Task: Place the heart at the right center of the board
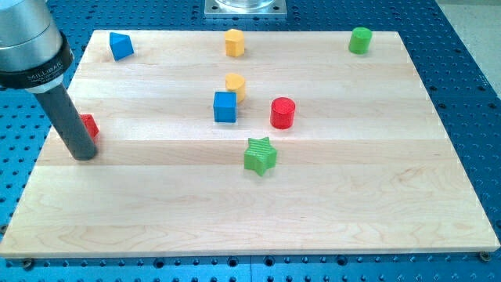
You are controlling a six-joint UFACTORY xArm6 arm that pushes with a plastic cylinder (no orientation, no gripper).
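A yellow block (236, 83) that looks like the heart sits near the board's middle, touching the back of a blue cube (225, 106). My tip (84, 154) rests on the board near its left edge, far left of the heart. A small red block (90, 124) is partly hidden behind the rod, just above the tip; its shape cannot be made out.
A red cylinder (282, 113) stands right of the blue cube. A green star (260, 154) lies below them. A second yellow block (235, 41), a blue wedge-like block (120, 45) and a green cylinder (360, 39) stand along the wooden board's (376, 204) top edge.
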